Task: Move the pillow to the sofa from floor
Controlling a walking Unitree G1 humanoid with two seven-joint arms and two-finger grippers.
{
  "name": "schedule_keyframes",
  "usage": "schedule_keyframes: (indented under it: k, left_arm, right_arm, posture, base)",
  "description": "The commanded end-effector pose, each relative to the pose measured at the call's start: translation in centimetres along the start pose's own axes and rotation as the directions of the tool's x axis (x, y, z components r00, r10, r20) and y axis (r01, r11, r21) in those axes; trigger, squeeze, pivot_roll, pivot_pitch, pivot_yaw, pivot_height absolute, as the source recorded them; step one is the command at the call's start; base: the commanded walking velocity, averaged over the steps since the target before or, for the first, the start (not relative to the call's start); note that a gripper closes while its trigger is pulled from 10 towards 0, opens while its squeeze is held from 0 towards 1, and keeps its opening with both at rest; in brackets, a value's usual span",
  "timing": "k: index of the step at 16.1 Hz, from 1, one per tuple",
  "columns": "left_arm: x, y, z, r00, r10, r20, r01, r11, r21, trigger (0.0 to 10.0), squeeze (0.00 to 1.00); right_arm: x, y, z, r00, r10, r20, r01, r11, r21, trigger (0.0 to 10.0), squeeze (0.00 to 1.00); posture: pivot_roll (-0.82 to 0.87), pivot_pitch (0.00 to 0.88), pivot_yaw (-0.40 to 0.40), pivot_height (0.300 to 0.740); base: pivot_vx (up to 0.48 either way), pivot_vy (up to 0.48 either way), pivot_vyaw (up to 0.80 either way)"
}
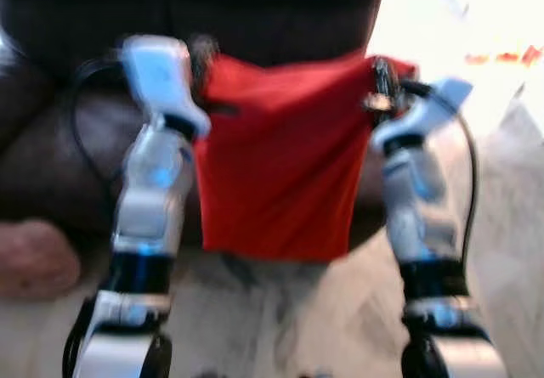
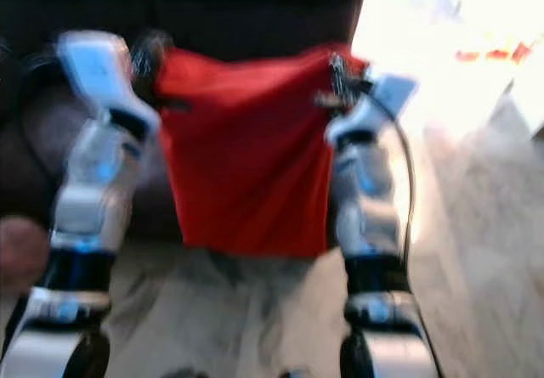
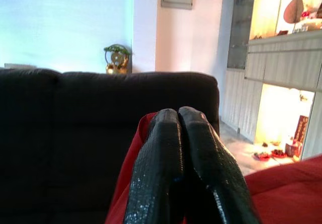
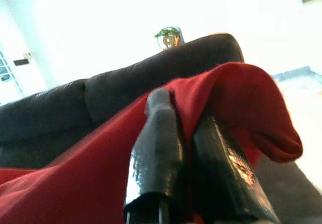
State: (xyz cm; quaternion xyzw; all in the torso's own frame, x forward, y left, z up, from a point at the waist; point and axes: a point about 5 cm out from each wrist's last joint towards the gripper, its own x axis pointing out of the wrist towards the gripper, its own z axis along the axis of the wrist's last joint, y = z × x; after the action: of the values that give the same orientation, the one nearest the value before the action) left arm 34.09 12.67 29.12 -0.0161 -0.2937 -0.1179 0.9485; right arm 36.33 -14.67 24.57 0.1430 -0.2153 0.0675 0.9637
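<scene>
Head views were pretty blurry, so bear with me; closest to the camera were the two silver arms reaching forward over a pale floor; between them hung the red pillow, more like a limp red cover really, held up by its two top corners and dangling clear of the floor, right in front of the dark sofa. The left claw was up at the pillow's top left corner; in its wrist view the two black fingers were pressed together with red fabric bunched beside and under them, so it looked clamped on the cloth. The right claw was at the top right corner; its fingers were closed on a fold of the red fabric, which draped over and around them, one corner flopping off to the side. There was a brownish, rounded thing low on the robot's left, on the floor by the sofa; too blurred to say what it was. Past the pillow the sofa's seat and backrest were just behind it; further back, a small green and gold ornament sat behind the sofa back by a pale wall, and a bright lit cabinet stood off to the robot's right.
</scene>
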Motion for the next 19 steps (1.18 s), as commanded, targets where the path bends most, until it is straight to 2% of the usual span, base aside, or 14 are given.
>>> schedule_keyframes:
  k: [1,12,19]
  left_arm:
    - [0.2,0.4,1.9,0.996,-0.006,0.088,0.003,0.999,0.033,10.0,0.00]
    - [0.8,0.7,2.7,0.993,0.007,0.116,-0.011,0.999,0.036,10.0,0.00]
    - [1.8,0.8,4.1,0.986,-0.011,0.165,0.003,0.999,0.049,10.0,0.00]
  right_arm:
    - [0.9,1.9,2.9,0.987,0.077,0.138,-0.076,0.997,-0.014,10.0,0.00]
    - [0.7,2.6,2.7,0.986,0.112,0.125,-0.113,0.994,0.002,10.0,0.00]
    - [1.2,3.1,4.2,0.976,0.122,0.178,-0.126,0.992,0.015,10.0,0.00]
  posture:
    - [0.08,0.126,-0.030,0.740]
    - [0.07,0.088,-0.028,0.740]
    - [0.07,0.072,-0.028,0.740]
  base:
    - [0.300,0.000,0.00]
    - [0.311,0.000,0.00]
    - [0.321,0.000,0.00]
